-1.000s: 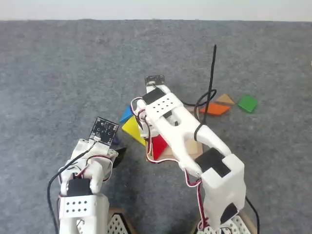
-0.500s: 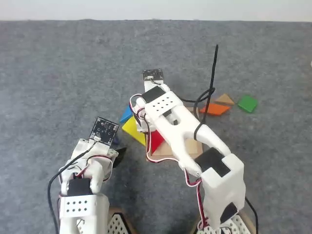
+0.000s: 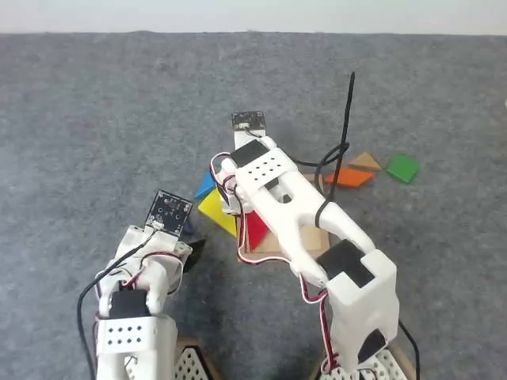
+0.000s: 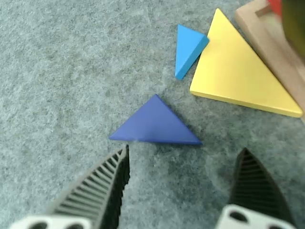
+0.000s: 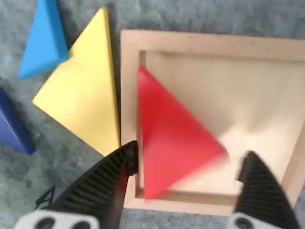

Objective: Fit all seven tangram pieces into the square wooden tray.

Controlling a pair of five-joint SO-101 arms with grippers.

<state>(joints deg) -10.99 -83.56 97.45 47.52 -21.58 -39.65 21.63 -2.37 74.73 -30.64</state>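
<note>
One tray [image 5: 200,45], one red triangle [image 5: 171,138] inside

Legible markings, none for you to log: the wooden tray [image 5: 190,43], the tangram pieces [image 4: 238,76] and the small circuit boards [image 3: 169,210] on the arms' wrists show no text, number or sign that can be read, any print there being too small to tell.

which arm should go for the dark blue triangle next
Left, probably. The left gripper is open and aimed at the dark blue triangle lying close ahead on the carpet. The right gripper is over the tray, above the red triangle.
</note>
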